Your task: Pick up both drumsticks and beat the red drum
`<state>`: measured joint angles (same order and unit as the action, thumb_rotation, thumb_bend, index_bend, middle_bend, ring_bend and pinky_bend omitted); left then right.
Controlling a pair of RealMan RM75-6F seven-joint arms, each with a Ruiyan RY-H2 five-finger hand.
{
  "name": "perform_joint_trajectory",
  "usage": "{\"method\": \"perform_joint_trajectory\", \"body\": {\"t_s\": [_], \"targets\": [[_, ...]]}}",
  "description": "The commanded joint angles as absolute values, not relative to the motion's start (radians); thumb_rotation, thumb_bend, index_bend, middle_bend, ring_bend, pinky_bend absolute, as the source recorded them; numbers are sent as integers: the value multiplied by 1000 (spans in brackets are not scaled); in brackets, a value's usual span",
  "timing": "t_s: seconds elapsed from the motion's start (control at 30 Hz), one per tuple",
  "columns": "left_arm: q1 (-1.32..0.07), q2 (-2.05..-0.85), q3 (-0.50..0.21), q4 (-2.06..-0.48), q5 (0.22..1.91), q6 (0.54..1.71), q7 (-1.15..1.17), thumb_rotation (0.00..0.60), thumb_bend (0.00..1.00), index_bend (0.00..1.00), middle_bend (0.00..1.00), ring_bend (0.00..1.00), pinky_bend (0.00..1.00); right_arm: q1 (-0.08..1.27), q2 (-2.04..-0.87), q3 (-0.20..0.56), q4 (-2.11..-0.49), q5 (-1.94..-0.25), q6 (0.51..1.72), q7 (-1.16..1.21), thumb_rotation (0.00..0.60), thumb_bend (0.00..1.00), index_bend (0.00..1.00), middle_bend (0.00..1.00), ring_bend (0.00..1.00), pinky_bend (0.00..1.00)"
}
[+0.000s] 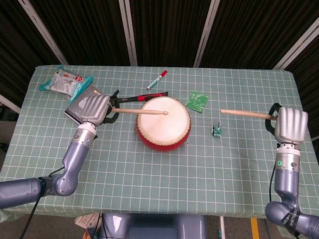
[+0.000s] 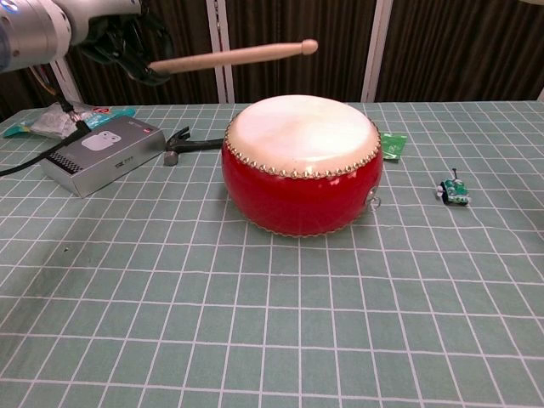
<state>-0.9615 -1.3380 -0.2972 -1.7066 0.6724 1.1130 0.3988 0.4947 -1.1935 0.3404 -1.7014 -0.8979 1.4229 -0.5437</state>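
Head view: checked green cloth covers the bench (image 1: 164,179); round red drum (image 1: 163,124), pale smooth skin, sits mid-bench. Left hand (image 1: 94,109) grips a wooden drumstick (image 1: 142,111) above the skin; right hand (image 1: 291,125) grips another stick (image 1: 246,114), well right of the drum.

Hammer (image 1: 133,98) behind drum (image 1: 163,123); box (image 2: 105,153) left.

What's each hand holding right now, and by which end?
Left hand grips one drumstick by its butt end, tip raised above the red drum. Right hand grips the other drumstick by its butt end, tip pointing toward the drum.
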Motion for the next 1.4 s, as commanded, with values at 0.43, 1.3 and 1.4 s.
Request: {"method": "perform_joint_trajectory", "body": {"t_s": [0.43, 1.3, 1.4], "targets": [[-677, -1144, -82, -1970, 979, 1240, 313, 600, 593, 747, 1000, 1000, 1000, 415, -1140, 187, -1693, -1078, 1350, -439, 600, 654, 1000, 1000, 1000, 1000], [-572, -1353, 4, -1876, 999, 1264, 517, 600, 476, 606, 851, 928, 999, 330, -1201, 1, -1609, -1159, 1269, -571, 600, 654, 881, 951, 980, 820], [-582, -1362, 0, -1879, 961, 1239, 555, 600, 422, 562, 774, 866, 969, 332, -1205, -1, -1599, -1140, 1250, -601, 600, 654, 830, 892, 935, 760]]}}
